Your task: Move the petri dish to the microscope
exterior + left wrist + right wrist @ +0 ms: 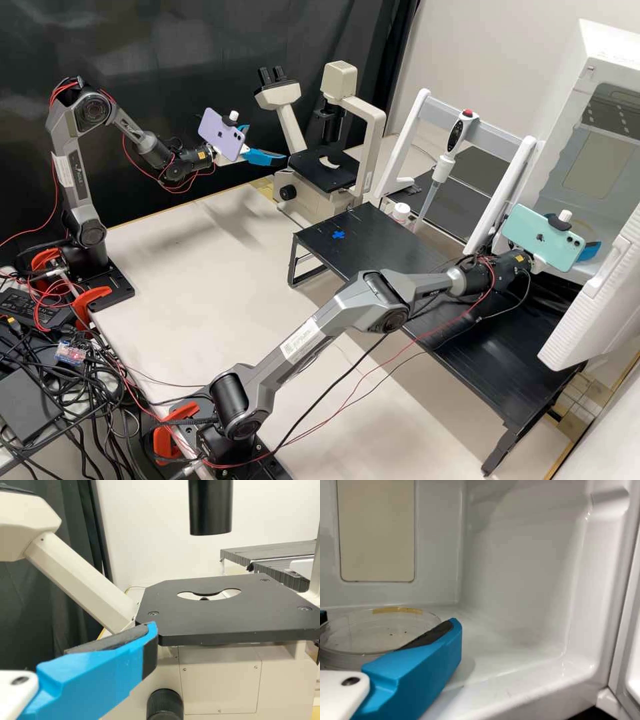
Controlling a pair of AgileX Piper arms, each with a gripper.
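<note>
The right claw [589, 251] is standing inside the white cabinet [600, 143] on the far right, right up against the petri dish [370, 632]. Whether the claw is spreading around the dish or closing on it, I cannot tell. The clear, round dish is lying flat low in the cabinet, near its back wall, and a yellowish strip is showing along its rim. The cabinet's door [593, 303] is hanging open on the near side.

The left claw [267, 143] is gaping wide and holding nothing, hovering just left of the microscope's black stage [327, 175]. The stage is carrying no dish, and its round opening is lying bare under the dark upright tube [210, 507].

Farther out, a pipette [443, 167] is hanging in a white frame [407, 143] between the microscope and the cabinet. A low black stand [393, 250] is running from the microscope's near side toward the near right, bearing a blue cross [339, 235] at its far left end. The pale table [180, 267] is stretching beneath it all, with tangled cables [100, 400] crowding the near left.
</note>
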